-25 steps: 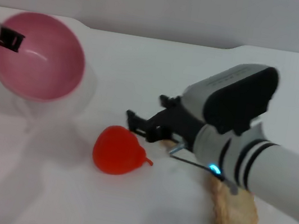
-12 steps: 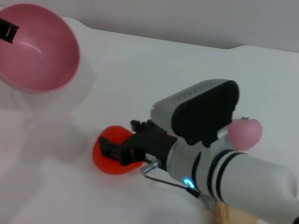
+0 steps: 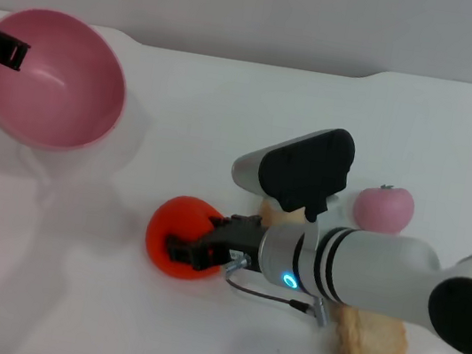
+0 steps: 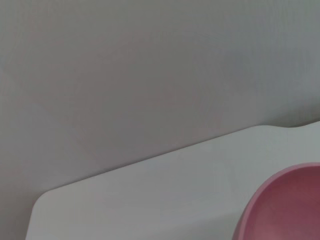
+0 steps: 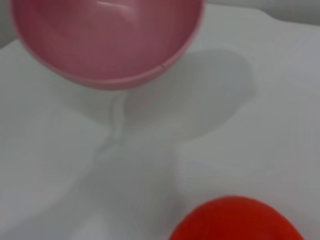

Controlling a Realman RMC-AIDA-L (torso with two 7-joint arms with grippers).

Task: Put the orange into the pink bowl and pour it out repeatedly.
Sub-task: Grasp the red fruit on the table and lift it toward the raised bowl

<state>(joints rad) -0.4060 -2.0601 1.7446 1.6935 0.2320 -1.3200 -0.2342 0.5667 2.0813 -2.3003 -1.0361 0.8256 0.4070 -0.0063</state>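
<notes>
Closing on orange (image 3: 180, 236): right gripper (image 3: 193, 249); left gripper (image 3: 4, 51) pinching tilted pink bowl (image 3: 57, 86) rim.

Most of the left end effector (image 3: 3, 50) is cut off at the left edge of the head view, only a black bit on the pink bowl (image 3: 53, 81) rim shows (can't tell its grip). The right end effector (image 3: 191, 249) covers the orange's (image 3: 170, 228) right side. The small beige thing (image 3: 273, 212) is mostly hidden behind the arm. The right wrist view crops the orange at the edge.
</notes>
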